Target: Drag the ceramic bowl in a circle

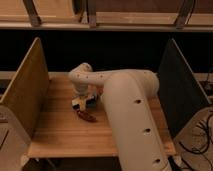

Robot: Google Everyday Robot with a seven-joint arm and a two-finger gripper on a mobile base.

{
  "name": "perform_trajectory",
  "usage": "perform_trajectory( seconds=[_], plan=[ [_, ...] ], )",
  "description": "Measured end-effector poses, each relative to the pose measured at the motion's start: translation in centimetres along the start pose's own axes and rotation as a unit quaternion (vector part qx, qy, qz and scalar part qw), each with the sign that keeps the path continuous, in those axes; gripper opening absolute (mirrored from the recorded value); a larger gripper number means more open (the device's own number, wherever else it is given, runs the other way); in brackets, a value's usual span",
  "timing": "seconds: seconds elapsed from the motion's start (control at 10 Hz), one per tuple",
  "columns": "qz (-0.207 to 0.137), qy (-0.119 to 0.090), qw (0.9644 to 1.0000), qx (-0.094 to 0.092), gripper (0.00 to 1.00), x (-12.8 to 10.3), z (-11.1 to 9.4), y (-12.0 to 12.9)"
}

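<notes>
Smooth, rounded white arm (125, 110) reached over pale planked wooden desk (55, 131). Gripper (83, 101) sat low at desk's middle-left; open or closed, could not tell. Ceramic bowl (79, 105) mostly hidden beneath it, only reddish glazed sliver showing. Slim dark red object (87, 116) lay just beside.

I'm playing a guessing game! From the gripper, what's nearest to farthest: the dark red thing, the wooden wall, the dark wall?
From the gripper, left of middle:
1. Dark red thing, just in front.
2. Wooden wall, left side.
3. Dark wall, far right.
</notes>
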Motion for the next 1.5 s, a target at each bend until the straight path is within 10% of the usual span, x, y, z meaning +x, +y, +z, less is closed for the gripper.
perform_trajectory(
  seconds=[1.1, 1.5],
  plan=[
    [-0.002, 0.003, 1.0000, 0.001, 0.80, -0.1, -0.1, -0.1],
    [-0.109, 0.019, 0.9898, 0.089, 0.80, -3.6, -5.0, -6.6]
  ],
)
